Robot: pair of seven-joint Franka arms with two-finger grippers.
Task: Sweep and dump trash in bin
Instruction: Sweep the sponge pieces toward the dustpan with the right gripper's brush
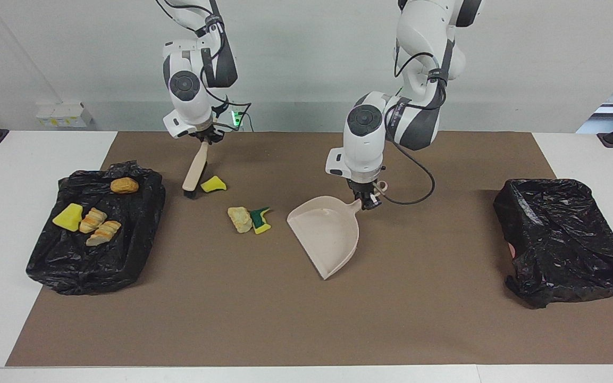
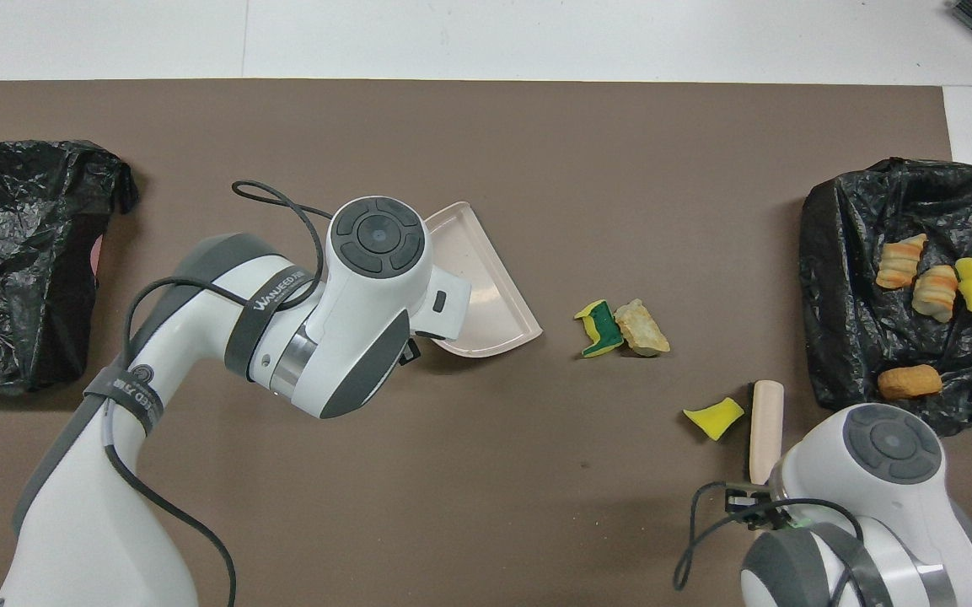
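Now clamped on the handle of the beige dustpan [image 1: 326,234], left claw [image 1: 366,198], with the pan's open mouth on the brown mat [image 1: 306,330] and turned toward the right arm's end of the counter [image 1: 30,154]. Clenched likewise, right claw [image 1: 203,139], gripping the top of the beige brush [image 1: 194,173], bristles down at the mat. Just beside those bristles, on the side toward the dustpan: one yellow sponge piece [image 1: 213,184]. Between brush and pan, lying touching each other: a tan bread-like chunk [image 1: 240,218] and the green-and-yellow sponge [image 1: 260,219], near the pan's mouth but apart from it. Already resting on the black bin bag [image 1: 72,266] at the right arm's end: four more scraps, a yellow sponge [image 1: 68,217], two striped chunks [image 1: 99,226] and an orange chunk [image 1: 124,185]. Second black bag [image 1: 561,239] at the left arm's end, nothing visible in it. Key relation, as judged: loose trash lies along a line from the brush toward the pan's mouth, so a sweep away from the near bag, brush handle's long axis roughly upright, should carry it in. Risk: the lone yellow piece slipping past the bristles' edge.
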